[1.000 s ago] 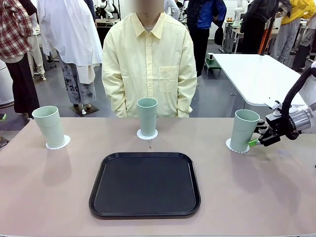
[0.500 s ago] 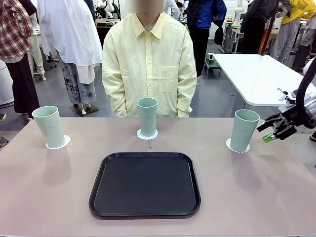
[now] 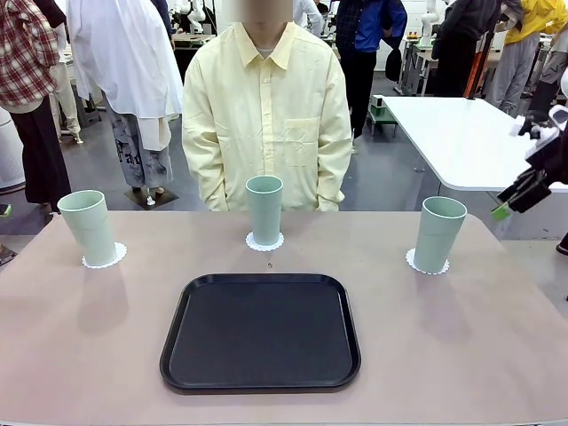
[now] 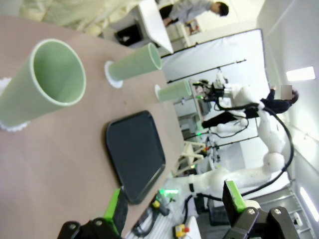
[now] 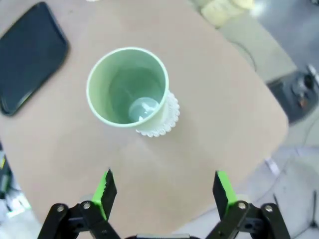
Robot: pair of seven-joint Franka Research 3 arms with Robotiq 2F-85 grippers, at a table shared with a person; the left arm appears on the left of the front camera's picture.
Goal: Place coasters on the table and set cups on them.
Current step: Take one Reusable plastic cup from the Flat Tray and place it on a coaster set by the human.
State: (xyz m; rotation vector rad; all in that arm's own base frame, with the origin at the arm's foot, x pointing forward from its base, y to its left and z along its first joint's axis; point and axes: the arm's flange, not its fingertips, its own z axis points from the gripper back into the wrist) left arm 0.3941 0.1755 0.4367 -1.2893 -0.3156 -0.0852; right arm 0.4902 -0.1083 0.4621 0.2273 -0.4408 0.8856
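Your right gripper (image 3: 517,199) hangs in the air at the right edge of the front view, past the table's (image 3: 461,337) right end and higher than the rim of the nearest cup. Its body tilts, with the green pads pointing down and toward the table. In the right wrist view the right gripper (image 5: 164,191) looks almost straight down on the right cup (image 5: 128,89); the two fingers stand wide apart and nothing is between them, so it is released. Your left gripper (image 4: 174,209) is also spread wide and empty. It hangs high over the table's left end and looks across it, with the left cup (image 4: 42,82) close in front.

You can count three cups, all upright: the left cup (image 3: 87,225), the middle cup (image 3: 264,209) in front of the person (image 3: 267,115), and the right cup (image 3: 439,233). You can count three coasters too, one under each cup: the left coaster (image 3: 105,260), the middle coaster (image 3: 264,242) and the right coaster (image 3: 427,264). One black tray (image 3: 261,332) lies empty at the table's middle, nearer to you than the cups. The person stands at the far side; you cannot see the hands.
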